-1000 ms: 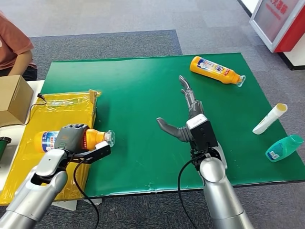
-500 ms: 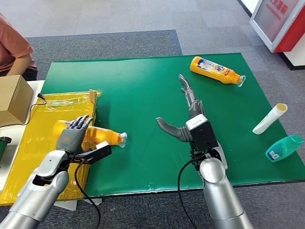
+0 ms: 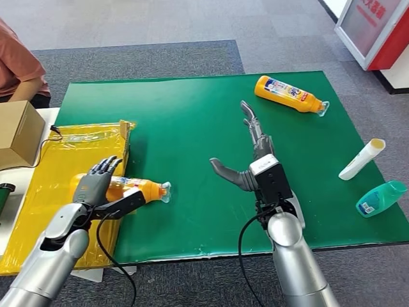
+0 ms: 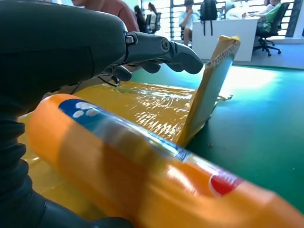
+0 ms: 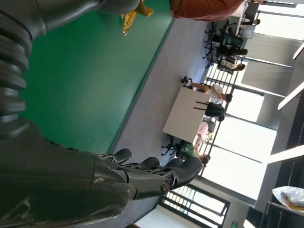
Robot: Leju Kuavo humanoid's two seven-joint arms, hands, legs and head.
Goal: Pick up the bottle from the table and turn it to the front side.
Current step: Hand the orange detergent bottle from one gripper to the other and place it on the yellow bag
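The orange bottle [image 3: 130, 189] lies on its side at the left edge of the green table [image 3: 193, 128], partly on yellow packaging [image 3: 43, 192]. The left hand [image 3: 96, 181] rests over it with fingers spread. The right hand [image 3: 250, 157] hovers mid-table, fingers splayed and holding nothing.

The left hand [image 3: 96, 182] let go of the orange plastic bottle [image 3: 140, 189] and spread its fingers; the bottle came to lie across the yellow bag [image 3: 43, 192] and green surface [image 3: 193, 147].
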